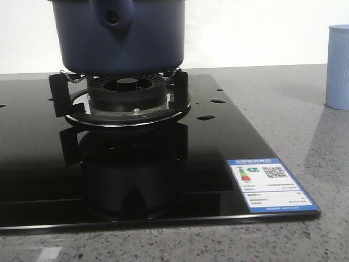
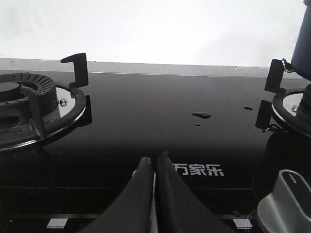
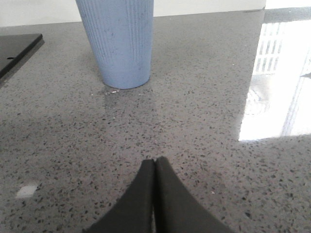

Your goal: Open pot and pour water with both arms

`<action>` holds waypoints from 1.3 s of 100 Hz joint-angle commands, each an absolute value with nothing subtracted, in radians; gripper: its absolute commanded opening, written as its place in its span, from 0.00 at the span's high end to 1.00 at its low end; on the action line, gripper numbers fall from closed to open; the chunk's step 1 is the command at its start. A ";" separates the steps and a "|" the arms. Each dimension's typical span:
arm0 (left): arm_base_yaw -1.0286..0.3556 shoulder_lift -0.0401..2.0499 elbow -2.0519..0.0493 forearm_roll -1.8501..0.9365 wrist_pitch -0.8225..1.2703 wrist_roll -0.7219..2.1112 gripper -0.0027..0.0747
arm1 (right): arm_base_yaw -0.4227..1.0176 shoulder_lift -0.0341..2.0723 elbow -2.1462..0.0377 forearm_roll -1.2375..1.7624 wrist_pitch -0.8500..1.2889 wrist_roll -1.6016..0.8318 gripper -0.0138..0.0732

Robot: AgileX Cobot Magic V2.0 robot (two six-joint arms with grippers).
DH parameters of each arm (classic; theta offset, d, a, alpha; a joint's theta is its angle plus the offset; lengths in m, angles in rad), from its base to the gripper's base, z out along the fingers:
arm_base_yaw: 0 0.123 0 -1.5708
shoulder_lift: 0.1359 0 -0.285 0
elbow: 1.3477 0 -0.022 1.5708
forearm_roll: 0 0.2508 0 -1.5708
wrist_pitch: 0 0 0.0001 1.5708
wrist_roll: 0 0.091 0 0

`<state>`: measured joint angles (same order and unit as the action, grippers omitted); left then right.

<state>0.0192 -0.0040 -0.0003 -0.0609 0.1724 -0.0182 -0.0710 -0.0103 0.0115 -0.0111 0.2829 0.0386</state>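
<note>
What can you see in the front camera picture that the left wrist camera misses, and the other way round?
Only the front view shows the pot's blue body with its handle lug, the pale-blue cup and the energy label. Only the left wrist view shows the left gripper, shut, a second burner, the control knob and the white brand lettering. Both show the black glass hob and water drops.

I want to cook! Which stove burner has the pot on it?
The round black burner beside the pale-blue ribbed cup carries the dark navy-blue pot; the other burner is bare.
</note>
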 commanded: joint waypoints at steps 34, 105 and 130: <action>0.021 -0.033 0.011 -0.070 0.103 -0.017 0.99 | -0.079 -0.028 0.035 -0.015 0.207 0.026 0.91; 0.021 -0.033 0.011 -0.070 0.102 -0.017 0.99 | -0.079 -0.028 0.035 -0.015 0.138 0.026 0.91; 0.021 -0.033 0.011 -0.099 0.080 -0.017 0.99 | -0.079 -0.028 0.035 0.015 0.115 0.029 0.91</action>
